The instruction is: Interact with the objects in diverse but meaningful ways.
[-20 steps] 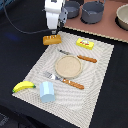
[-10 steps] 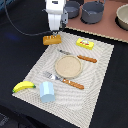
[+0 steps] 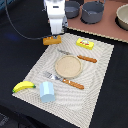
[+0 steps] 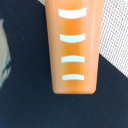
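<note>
Landmark: tan plate [image 3: 68, 66], centre of striped placemat [image 3: 100, 75]. Banana [image 3: 23, 86] off the plate's near-left; light blue cup [image 3: 46, 91] just beside banana. Gripper [image 3: 53, 36] directly over bread loaf [image 3: 52, 40], at the mat's far-left corner; finger state: open. Yellow packet [image 3: 85, 44] beyond plate. Two grey pots [image 3: 93, 12] farther back.

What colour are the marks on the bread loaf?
White: four short curved stripes across the orange-brown bread loaf. They show best in the wrist view.
</note>
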Controlling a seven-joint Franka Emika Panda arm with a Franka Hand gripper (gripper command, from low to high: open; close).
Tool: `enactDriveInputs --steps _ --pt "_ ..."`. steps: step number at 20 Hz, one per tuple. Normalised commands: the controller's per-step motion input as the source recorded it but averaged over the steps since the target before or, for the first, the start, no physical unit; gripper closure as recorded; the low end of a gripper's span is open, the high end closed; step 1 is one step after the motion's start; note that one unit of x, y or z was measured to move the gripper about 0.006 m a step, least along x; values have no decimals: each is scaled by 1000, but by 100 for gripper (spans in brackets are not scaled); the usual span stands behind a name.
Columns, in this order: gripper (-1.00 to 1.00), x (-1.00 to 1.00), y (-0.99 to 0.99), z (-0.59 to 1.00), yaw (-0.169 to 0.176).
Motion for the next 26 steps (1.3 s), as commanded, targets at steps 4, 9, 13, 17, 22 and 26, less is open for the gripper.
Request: enactDriveInputs --steps 4,9,13,17,22,26 --pt "-100 0 -24 -304 57" --pt "-100 -1 0 -307 57" --pt "-100 -11 0 -277 60" --pt "-100 -143 -79 -86 72" --pt "100 -194 -131 13 71" --pt "100 -196 -202 0 76"
